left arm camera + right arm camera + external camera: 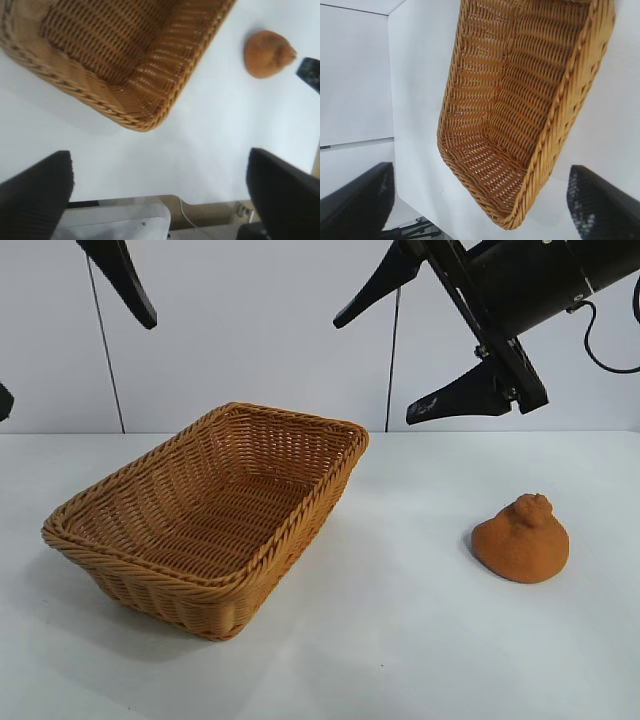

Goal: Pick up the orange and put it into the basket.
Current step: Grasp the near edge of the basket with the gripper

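Exterior view: a dull brownish-orange, rough, rounded lump with a knobbly top, the orange (pixel 521 539), sits on the white table (pixel 400 640), well apart from the large tan-orange rectangular woven wicker basket (pixel 215 530).
Basket: upright on the table, nothing inside it in any view.
Left hand: the tip of one dark finger shows at the left edge and the other finger at the upper edge of the exterior view, high above the basket's far side; in the left wrist view the left hand (pixel 160 195) has its two black fingers spread wide with nothing between them, looking down on the basket's corner, the orange small and far off.
Right hand: the right hand (pixel 390 355) hangs high above the table between basket and orange, tilted downward, its fingers wide apart and holding nothing; its wrist view looks into the basket, not at the orange.
Step in hand: by my judgement the pick has not begun; the orange is untouched and neither hand is near it.
Risk, shape: the lump is rounded with sloping sides, so fingers closing off-centre or too high on the knob could squeeze it out sideways.
Risk, approach: coming down too steeply could press it against the table or nudge it away.
Risk, carry: a low path to the basket could clip the braided rim and shift the basket.
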Controlling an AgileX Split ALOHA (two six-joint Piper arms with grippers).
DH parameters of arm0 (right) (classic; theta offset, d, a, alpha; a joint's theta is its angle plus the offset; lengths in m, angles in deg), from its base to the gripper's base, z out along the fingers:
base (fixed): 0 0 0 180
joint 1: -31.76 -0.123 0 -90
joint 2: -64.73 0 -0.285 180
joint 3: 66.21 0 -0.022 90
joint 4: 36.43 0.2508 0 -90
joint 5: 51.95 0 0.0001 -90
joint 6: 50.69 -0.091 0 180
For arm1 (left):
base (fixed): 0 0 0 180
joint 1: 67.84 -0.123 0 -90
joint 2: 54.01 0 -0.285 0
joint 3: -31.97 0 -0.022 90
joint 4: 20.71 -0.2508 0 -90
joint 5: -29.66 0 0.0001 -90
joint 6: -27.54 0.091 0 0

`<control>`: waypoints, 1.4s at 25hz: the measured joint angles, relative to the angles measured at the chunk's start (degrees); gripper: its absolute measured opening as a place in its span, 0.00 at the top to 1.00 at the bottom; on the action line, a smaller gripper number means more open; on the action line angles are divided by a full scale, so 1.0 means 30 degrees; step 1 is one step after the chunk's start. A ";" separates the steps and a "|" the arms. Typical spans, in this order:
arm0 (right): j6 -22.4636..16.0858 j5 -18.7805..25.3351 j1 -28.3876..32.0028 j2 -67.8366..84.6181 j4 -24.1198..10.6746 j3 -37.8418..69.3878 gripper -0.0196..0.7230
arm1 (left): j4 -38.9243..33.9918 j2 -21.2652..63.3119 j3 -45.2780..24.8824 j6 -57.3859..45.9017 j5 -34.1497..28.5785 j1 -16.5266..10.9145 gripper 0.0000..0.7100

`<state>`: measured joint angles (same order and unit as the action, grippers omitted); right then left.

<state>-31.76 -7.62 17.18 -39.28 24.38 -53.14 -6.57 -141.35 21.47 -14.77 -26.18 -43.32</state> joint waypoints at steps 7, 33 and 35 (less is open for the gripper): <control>0.0000 0.0062 0.0000 0.0000 0.0000 0.0000 0.11 | -0.3165 -0.0305 -0.0599 -0.8192 0.1102 0.0784 0.06; 0.0000 0.0077 0.0000 0.0000 0.0048 0.0000 0.11 | -0.2287 -0.6719 -0.1767 -0.9577 0.4292 0.0784 0.06; 0.0000 0.0077 0.0000 0.0000 0.0048 0.0000 0.11 | -0.2287 -0.7017 -0.2152 -0.9622 0.4801 0.0784 0.06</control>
<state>-31.76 -7.38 17.18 -39.28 24.52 -53.14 -13.43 -162.40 15.01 -43.64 -11.78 -40.97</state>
